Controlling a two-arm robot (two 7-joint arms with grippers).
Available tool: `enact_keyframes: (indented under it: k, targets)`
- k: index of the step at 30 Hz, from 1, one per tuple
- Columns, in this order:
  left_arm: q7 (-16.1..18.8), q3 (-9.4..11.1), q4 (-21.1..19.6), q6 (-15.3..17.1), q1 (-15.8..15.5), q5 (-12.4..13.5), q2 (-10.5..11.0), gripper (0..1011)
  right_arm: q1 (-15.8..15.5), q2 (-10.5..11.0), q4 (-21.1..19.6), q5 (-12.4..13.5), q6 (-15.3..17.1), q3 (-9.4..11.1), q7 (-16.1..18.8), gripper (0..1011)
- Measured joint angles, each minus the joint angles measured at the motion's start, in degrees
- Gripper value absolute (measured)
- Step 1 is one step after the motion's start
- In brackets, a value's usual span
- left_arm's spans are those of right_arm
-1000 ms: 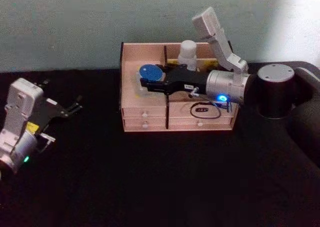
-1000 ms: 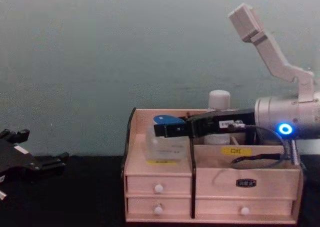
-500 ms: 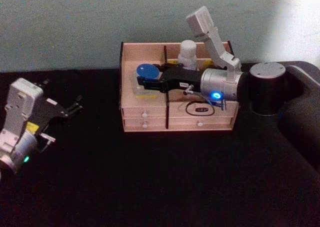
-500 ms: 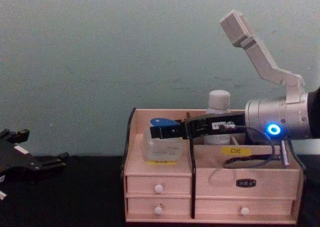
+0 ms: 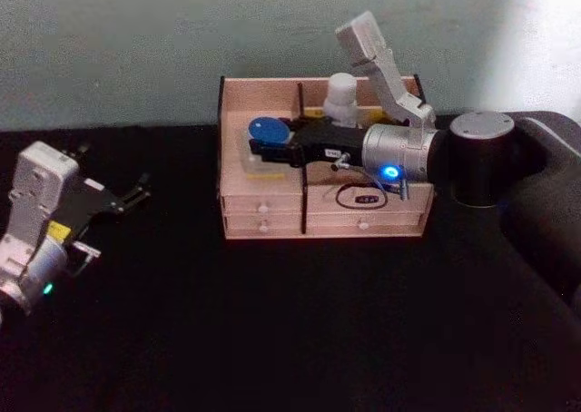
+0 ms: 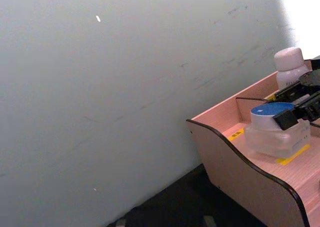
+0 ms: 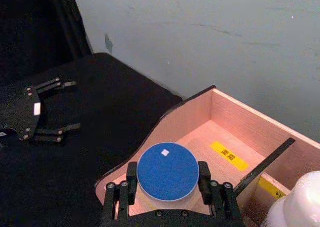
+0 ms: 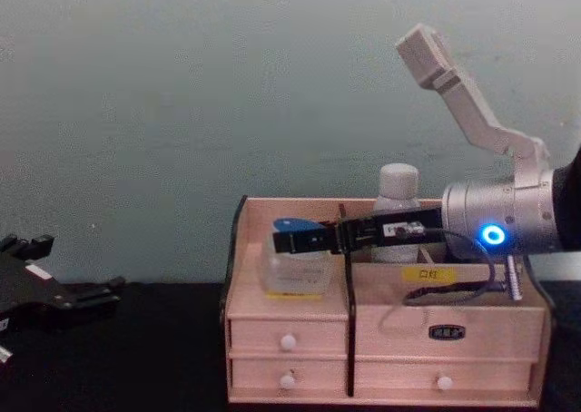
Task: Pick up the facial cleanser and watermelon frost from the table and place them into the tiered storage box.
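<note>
The tiered storage box (image 5: 263, 226) (image 8: 472, 312) stands at the back of the black table. A clear jar with a blue lid (image 5: 266, 131) (image 7: 168, 172) (image 8: 295, 271) sits low in its left compartment. My right gripper (image 5: 263, 146) (image 7: 168, 181) (image 8: 292, 241) reaches in from the right, shut on the jar's lid with one finger at each side. A white capped bottle (image 5: 341, 99) (image 8: 398, 190) (image 6: 290, 67) stands upright in the back right compartment. I cannot tell which item is the cleanser and which the watermelon frost. My left gripper (image 5: 138, 191) (image 7: 71, 106) rests open at the table's left.
A pale wall runs close behind the box. Black tabletop spreads in front of the box and between it and the left arm. A black cable loop (image 5: 368, 201) hangs off the right wrist in front of the box's right drawers.
The right arm has shifted slightly left and lower, carrying the blue-lidded jar deeper into the left compartment. The left arm has not moved.
</note>
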Motion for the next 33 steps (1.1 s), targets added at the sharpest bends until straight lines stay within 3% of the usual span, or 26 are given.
enact_keyframes:
  k: [14, 19, 24, 33]
  targets:
    - [0.00, 0.00, 0.00, 0.00, 0.00, 0.00, 0.00, 1001, 0.00, 0.07, -0.14, 0.03, 0.00, -0.09, -0.01, 728]
    - [0.00, 0.00, 0.00, 0.00, 0.00, 0.00, 0.00, 1001, -0.01, 0.08, -0.18, 0.05, -0.03, -0.12, -0.02, 828]
    - [0.00, 0.00, 0.00, 0.00, 0.00, 0.00, 0.00, 1001, -0.03, 0.10, -0.20, 0.05, -0.04, -0.13, -0.02, 990]
    - [0.00, 0.00, 0.00, 0.00, 0.00, 0.00, 0.00, 1001, -0.07, 0.13, -0.25, 0.05, -0.03, -0.13, -0.02, 1002]
